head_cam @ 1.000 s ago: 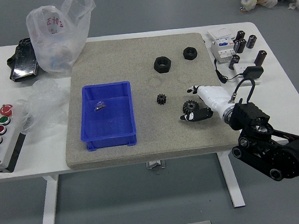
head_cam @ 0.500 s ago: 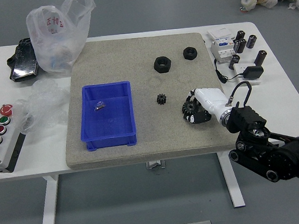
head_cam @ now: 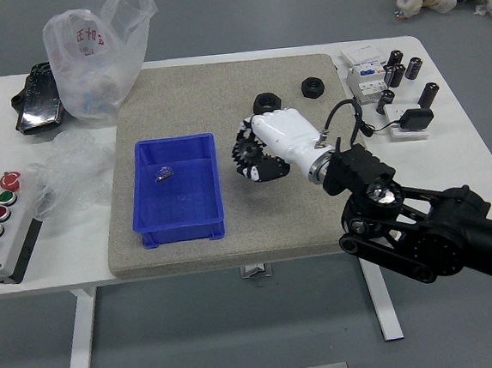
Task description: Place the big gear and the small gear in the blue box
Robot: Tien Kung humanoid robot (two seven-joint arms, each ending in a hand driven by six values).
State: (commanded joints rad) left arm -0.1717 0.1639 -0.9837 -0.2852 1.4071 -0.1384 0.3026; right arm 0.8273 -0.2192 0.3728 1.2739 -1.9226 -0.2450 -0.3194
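My right hand (head_cam: 257, 150) is closed around the big black gear (head_cam: 247, 152), raised over the beige mat just right of the blue box. The blue box (head_cam: 148, 229) stands on the left part of the mat, with a small metallic piece (head_cam: 165, 173) lying inside it. The small gear cannot be seen; my right hand covers the spot where it lay. No left hand shows.
Two black rings, one partly behind my hand (head_cam: 266, 102) and one farther right (head_cam: 313, 88), lie on the mat (head_cam: 186, 94). Plastic bags (head_cam: 93, 59) and a button panel (head_cam: 1, 227) are left; dark cylinders (head_cam: 429, 95) and a cable stand right.
My right hand has closed on the big gear and carried it left and slightly away, up to near the blue box's right side. The small gear has become hidden.
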